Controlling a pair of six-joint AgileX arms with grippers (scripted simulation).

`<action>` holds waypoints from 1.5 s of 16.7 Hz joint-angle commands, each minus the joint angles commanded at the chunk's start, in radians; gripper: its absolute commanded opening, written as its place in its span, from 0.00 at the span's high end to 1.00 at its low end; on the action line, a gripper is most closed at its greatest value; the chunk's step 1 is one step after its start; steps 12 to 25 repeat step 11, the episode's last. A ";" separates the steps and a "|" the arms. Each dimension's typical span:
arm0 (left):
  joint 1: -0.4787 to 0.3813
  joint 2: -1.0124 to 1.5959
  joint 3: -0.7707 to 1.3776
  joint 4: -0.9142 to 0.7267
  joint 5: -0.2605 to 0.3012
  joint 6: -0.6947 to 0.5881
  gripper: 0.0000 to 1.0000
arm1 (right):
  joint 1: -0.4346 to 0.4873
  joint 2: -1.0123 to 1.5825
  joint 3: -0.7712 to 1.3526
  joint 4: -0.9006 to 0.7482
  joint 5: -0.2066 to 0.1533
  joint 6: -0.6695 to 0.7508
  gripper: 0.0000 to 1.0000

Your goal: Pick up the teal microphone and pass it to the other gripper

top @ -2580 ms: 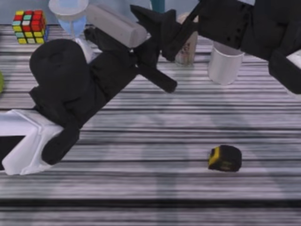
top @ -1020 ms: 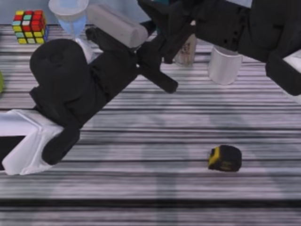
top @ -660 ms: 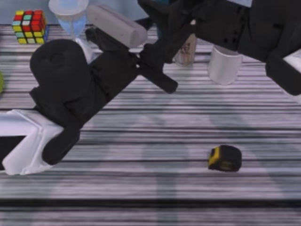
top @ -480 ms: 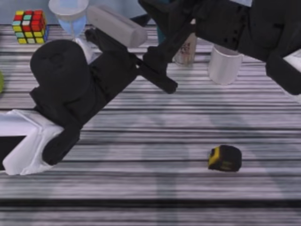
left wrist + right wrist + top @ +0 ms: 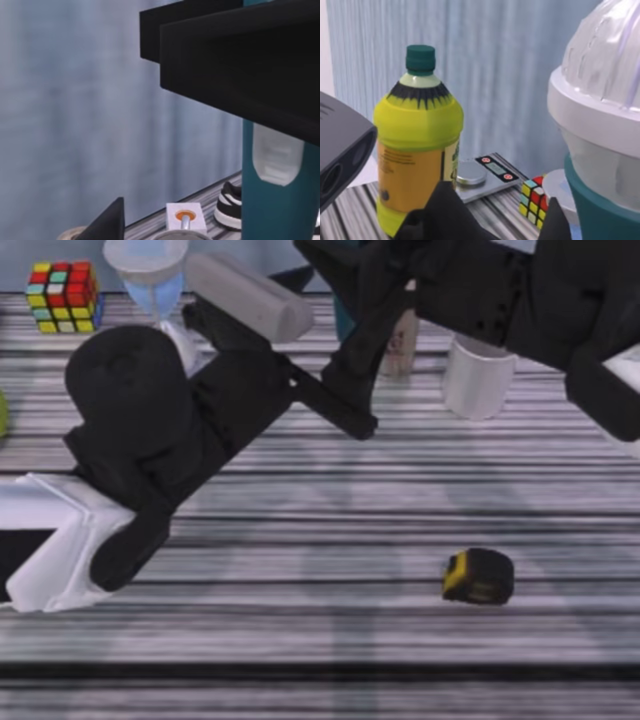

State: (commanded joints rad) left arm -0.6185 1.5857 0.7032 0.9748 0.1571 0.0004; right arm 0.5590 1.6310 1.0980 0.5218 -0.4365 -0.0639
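Teal microphone (image 5: pixel 342 315) is off the desk (image 5: pixel 330 640), held upright at the far middle, mostly hidden under the arms in the top view. Only a sliver of teal handle shows there. Right wrist view has its white mesh head (image 5: pixel 605 75) right against the camera, teal collar below it. Left wrist view shows the handle with the white panel (image 5: pixel 277 157) facing the camera.

Right gripper (image 5: pixel 365 295): jaws pinching the microphone, black fingers (image 5: pixel 240 70) crossing the handle above the panel.

Left gripper (image 5: pixel 325 350), the one with the grey cylinder (image 5: pixel 250 290) on its wrist: jaws spread, 1 finger (image 5: pixel 340 415) angled out over the desk, the other tip up near the far edge. Not touching the handle as far as the views show.

Around them:
- Tan can (image 5: pixel 402 340) and white cup (image 5: pixel 480 375) sit just right of the handover.
- Rubik's cube (image 5: pixel 63 297) is at far left.
- Tape measure (image 5: pixel 478 576) sits alone, near right.
- Yellow bottle (image 5: pixel 417 145) and a scale (image 5: pixel 482 172) show in the right wrist view.
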 joint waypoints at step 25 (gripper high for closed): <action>0.067 -0.268 -0.259 -0.009 0.042 -0.004 0.00 | -0.118 -0.093 -0.094 0.003 -0.129 -0.002 1.00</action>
